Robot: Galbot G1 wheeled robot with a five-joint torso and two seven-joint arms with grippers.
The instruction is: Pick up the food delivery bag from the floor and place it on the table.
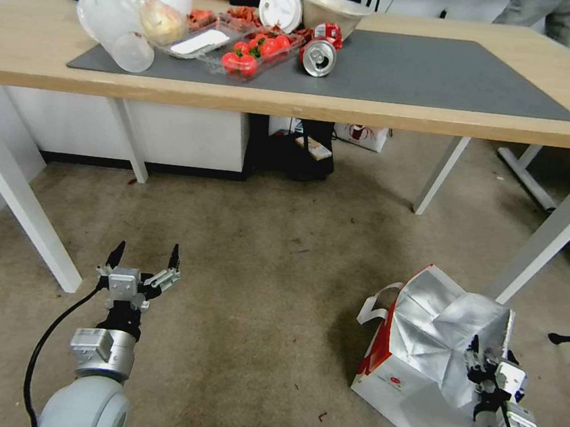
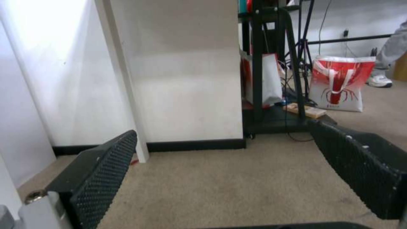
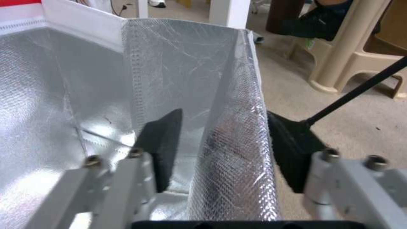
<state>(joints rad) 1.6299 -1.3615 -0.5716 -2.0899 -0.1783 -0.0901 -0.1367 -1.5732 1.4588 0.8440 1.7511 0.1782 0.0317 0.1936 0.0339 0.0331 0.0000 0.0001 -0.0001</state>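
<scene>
text: none legible | labels: none legible | numbers: none

A: Food delivery bag (image 1: 418, 363) stands on the floor (image 1: 260, 252), beside a white leg of the counter (image 1: 32, 37); foil lining crumpled at its mouth.

B: Right gripper (image 1: 491, 347)?

A: At the bag's right upper rim, jaws apart. Left gripper (image 1: 145, 258) hovers over bare carpet, jaws spread, well apart from the bag.
</scene>
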